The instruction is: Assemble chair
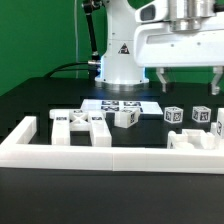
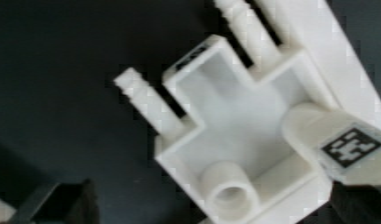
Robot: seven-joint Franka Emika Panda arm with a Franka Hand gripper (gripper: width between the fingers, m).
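The hand [image 1: 190, 80] hangs spread wide and empty above the bench [image 1: 40, 100], at the exterior view's right. Loose chair parts [image 1: 200, 116] lie below it: a slotted panel [image 2: 222, 100] (probably the seat) with a tagged block [image 2: 347, 145] touching it. Descending off-centre, the hand could strike the block and shift both parts.

No legible words, brand names or numbers found. One triangular warning sign [image 1: 122, 49] stands on the robot base [image 1: 118, 68], at 12 o'clock from the marker board [image 1: 150, 103]. The board carries square black-and-white coded tags [image 1: 112, 105]; chair parts [image 1: 201, 115] at its 3 o'clock carry the same. Wrist view: two coded tags [image 2: 352, 146], on two chair parts, pattern only
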